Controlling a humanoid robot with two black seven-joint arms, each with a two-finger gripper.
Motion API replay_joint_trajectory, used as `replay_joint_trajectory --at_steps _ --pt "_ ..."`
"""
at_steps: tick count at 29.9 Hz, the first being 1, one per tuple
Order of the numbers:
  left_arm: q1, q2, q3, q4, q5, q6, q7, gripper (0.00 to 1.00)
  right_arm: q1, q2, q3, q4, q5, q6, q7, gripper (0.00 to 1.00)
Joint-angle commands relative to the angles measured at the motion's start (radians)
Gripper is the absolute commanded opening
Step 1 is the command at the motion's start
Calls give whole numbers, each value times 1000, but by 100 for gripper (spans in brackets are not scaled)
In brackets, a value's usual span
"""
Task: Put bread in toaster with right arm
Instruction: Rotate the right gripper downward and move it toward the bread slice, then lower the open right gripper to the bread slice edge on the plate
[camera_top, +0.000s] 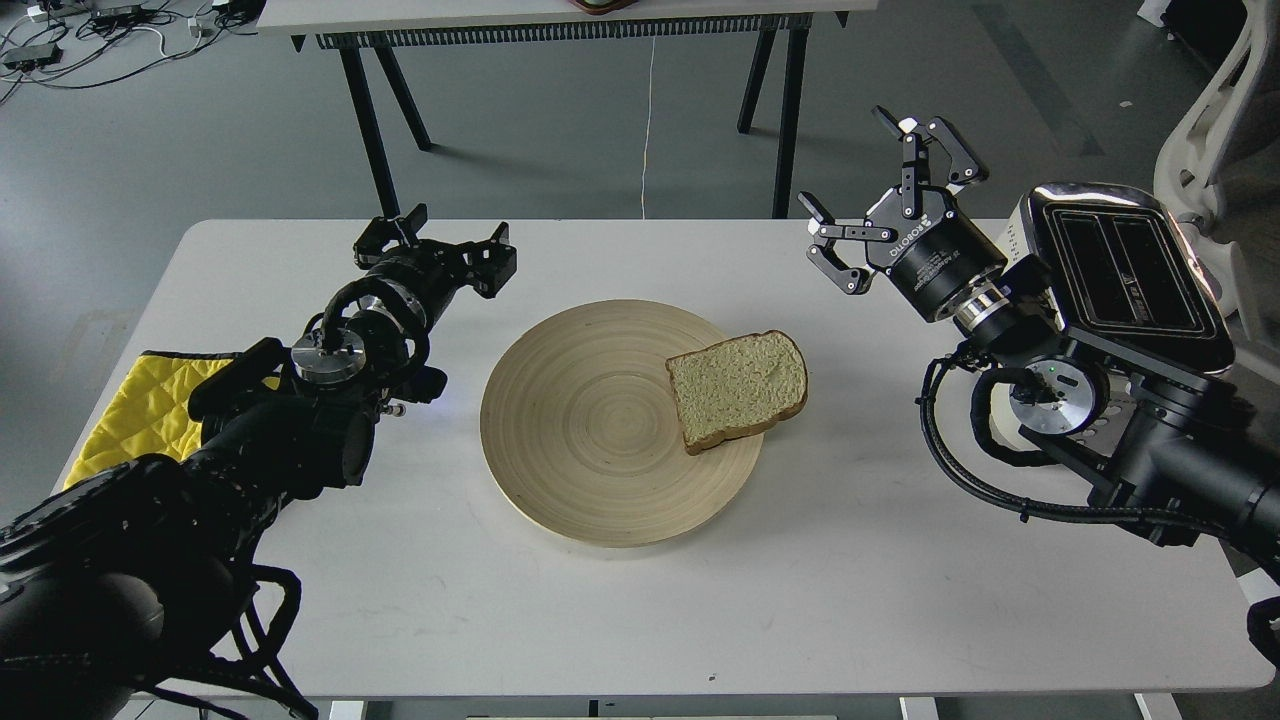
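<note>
Black and bulky, the left arm fills the near-left corner, its hand (432, 247) resting idle, fingers apart. On the white counter (850, 580), the tan bread slice (738, 388) overhangs the round wooden plate (570, 440), its crust exposed for gripping. Above, the right hand (885, 195) hovers spread wide, empty, clear space beneath. Beside it stands the chrome-topped cream toaster (1130, 270).

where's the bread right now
In the head view, the bread slice lies flat on the right edge of the round wooden plate at table centre, slightly overhanging the rim, below and left of the open right pincer.
</note>
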Motion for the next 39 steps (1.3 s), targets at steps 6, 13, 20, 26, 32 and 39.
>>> replay_joint_trajectory --at_steps 6,13,20,26,32,39 --pt "0 0 0 0 0 0 0 100 51 -20 -13 42 -225 -329 0 98" --pt "0 0 0 0 0 0 0 100 110 -75 -125 99 -392 -596 -51 99" --pt "0 0 0 0 0 0 0 100 196 -114 -335 242 -534 -844 -173 99" --pt "-2 0 0 0 0 0 0 100 216 -122 -521 250 -555 -904 -187 99" --pt "-2 0 0 0 0 0 0 100 191 -102 -576 236 -560 -910 -187 99" --pt "-2 0 0 0 0 0 0 100 147 -10 -579 187 -551 -911 -188 98"
